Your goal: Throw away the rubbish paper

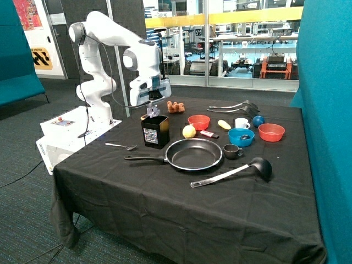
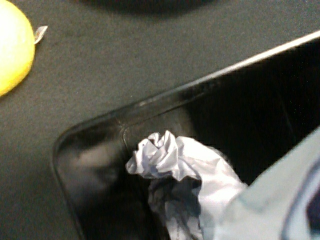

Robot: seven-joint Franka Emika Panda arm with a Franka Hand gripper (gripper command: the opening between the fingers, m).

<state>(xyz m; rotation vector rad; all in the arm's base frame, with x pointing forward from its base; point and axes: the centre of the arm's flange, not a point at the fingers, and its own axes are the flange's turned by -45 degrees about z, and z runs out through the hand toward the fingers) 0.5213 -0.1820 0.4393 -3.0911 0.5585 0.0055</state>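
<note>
A crumpled white paper wad (image 1: 152, 113) hangs from my gripper (image 1: 152, 109) right above the open top of the black box (image 1: 155, 132). In the wrist view the wad (image 2: 180, 167) sits against one fingertip (image 2: 270, 205) over the box's dark opening, with the box's rim (image 2: 150, 102) around it. The gripper is shut on the wad. Only this one wad shows; a second one is out of view. A yellow lemon (image 1: 188, 131) lies on the black cloth beside the box and also shows in the wrist view (image 2: 12, 45).
A black frying pan (image 1: 193, 154) lies in front of the box, with a fork (image 1: 122, 146) beside its handle and a ladle (image 1: 236, 170) nearer the front. Behind it are a red bowl (image 1: 198, 121), a brown lumpy toy (image 1: 175, 107), a white mug (image 1: 241, 123) and a blue bowl (image 1: 241, 137).
</note>
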